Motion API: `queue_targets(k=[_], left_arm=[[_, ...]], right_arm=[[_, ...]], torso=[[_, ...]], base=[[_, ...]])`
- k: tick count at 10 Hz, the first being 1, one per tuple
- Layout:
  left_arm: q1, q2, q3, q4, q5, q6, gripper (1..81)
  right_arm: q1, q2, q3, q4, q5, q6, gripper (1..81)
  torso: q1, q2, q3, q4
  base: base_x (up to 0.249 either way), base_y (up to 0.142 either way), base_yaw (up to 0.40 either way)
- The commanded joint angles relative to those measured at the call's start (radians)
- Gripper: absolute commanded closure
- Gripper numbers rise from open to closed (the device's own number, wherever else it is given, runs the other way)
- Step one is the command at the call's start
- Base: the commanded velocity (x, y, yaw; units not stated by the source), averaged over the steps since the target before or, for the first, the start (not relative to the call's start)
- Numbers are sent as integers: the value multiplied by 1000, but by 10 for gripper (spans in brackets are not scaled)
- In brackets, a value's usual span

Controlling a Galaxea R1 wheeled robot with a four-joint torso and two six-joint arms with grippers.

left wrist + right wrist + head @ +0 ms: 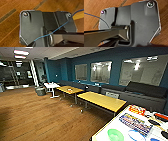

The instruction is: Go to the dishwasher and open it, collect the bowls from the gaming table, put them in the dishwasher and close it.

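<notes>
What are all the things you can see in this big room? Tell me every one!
gaming table: one, white top with pale yellow edge, lower right of the head view
bowls: one green, one blue, on the gaming table near its front edge
game boxes: a few, colourful, on the gaming table
yellow-topped tables: two, along the sofa
white table: one, farther back
sofa: dark grey, along the blue wall
windows: three, in the blue wall
floor: brown wood
robot's wrist plates: dark, over the floor
</notes>
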Motion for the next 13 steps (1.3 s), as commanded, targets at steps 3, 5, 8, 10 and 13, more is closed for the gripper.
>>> queue_targets(k=[3,5,8,10,13], left_arm=[[-41,-5,3,-4,47,-5,10],[-41,-6,3,-4,47,-5,10],[-41,-6,3,-4,47,-5,10],[-41,-6,3,-4,48,-5,10],[-41,-8,3,-1,48,-5,10]], right_arm=[[49,-2,4,-7,-55,-4,10],[49,0,6,-7,-55,-4,10],[49,0,4,-9,-55,-4,10],[49,0,4,-7,-55,-4,10],[48,1,6,-7,-55,-4,10]], torso=[[0,0,0,0],[0,0,0,0],[1,0,0,0],[1,0,0,0],[0,0,0,0]], base=[[134,63,0],[128,0,0],[30,0,0],[0,0,0],[0,0,0]])
